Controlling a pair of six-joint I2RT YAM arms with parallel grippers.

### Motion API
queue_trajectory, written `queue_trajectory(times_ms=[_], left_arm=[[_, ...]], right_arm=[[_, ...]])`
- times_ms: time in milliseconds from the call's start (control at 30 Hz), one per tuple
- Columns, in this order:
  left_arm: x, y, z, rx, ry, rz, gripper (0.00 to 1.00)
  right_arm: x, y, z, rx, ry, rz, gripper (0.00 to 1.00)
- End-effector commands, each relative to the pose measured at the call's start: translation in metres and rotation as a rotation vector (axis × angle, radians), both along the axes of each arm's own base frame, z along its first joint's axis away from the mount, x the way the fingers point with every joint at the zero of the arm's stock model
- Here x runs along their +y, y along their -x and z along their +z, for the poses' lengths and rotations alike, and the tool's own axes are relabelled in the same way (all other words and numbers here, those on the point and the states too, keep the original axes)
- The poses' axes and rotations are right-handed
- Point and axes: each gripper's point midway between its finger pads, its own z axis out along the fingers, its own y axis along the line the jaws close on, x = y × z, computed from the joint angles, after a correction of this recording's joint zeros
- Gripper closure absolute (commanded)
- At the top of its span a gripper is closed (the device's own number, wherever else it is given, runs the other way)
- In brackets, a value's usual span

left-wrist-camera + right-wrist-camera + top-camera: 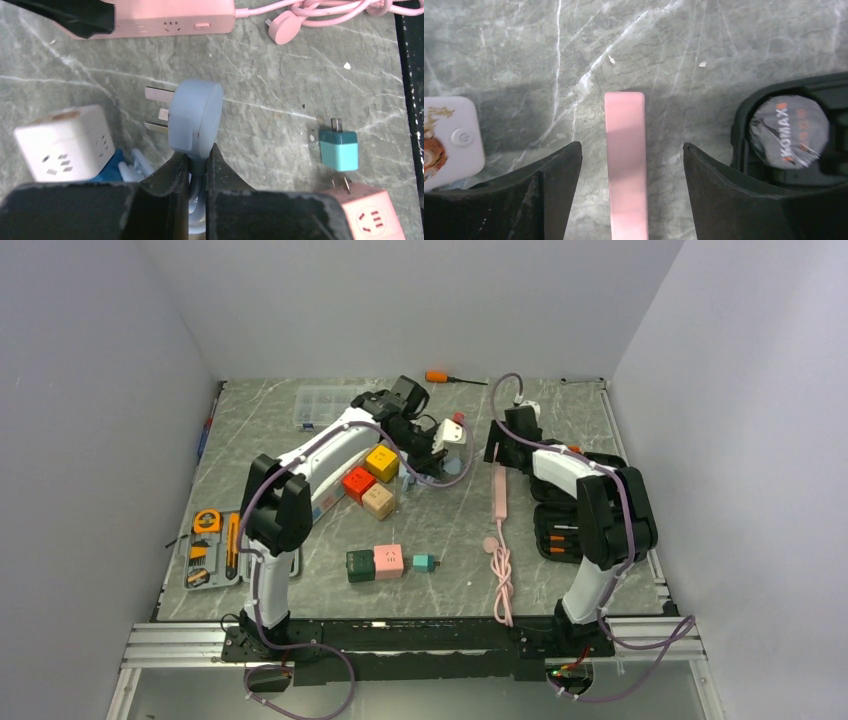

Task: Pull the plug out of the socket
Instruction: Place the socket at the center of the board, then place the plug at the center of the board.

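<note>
left tool [197, 162] pinches the blue plug [196, 117] (prongs bare); right tool [630, 146] gapes astride the pink strip [625, 125].

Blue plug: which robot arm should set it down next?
Probably left. The left gripper is shut on the blue plug, prongs bare, out of any socket. The right gripper stands open astride the pink power strip, holding nothing.

Reaching far forward and inward with left arm [320, 452], wrist angled toward centre; pinching left pincer [197, 156] nearly closed on neck of plug [196, 117]. Folding right arm [560, 468] sharply at a raised elbow, forearm running forward and inward; aiming right pincer [631, 150] down at a slant, holding fingers [559, 170] spread wide, gripping nothing.
</note>
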Motion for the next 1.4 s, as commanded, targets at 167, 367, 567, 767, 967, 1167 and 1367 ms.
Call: queue_trajectory(times_ms=[167, 367, 567, 767, 967, 1167, 1367], left_arm=[[-0.018, -0.057, -0.052, -0.055, -0.169, 0.217, 1.00], [-0.021, -0.054, -0.090, -0.072, -0.266, 0.228, 1.00], [-0.016, -0.050, -0.118, -0.001, -0.349, 0.286, 0.83], [-0.006, -0.040, -0.118, 0.062, -0.373, 0.334, 0.43], [0.003, -0.031, -0.081, 0.160, -0.359, 0.376, 0.01], [0.034, -0.003, -0.010, 0.197, -0.338, 0.397, 0.01], [0.078, 0.041, 0.028, 0.262, -0.362, 0.462, 0.01]], right_arm=[[0.000, 0.011, 0.123, -0.238, -0.161, -0.043, 0.20], [-0.002, 0.064, 0.126, -0.220, -0.249, -0.058, 0.18], [0.005, 0.128, 0.088, -0.104, -0.248, -0.057, 0.17], [0.020, 0.185, 0.055, 0.016, -0.159, -0.044, 0.18], [0.031, 0.219, 0.024, 0.092, -0.149, -0.032, 0.38], [0.022, 0.220, -0.009, 0.148, -0.054, -0.066, 0.70], [0.018, 0.195, -0.017, 0.160, -0.032, -0.074, 0.70]])
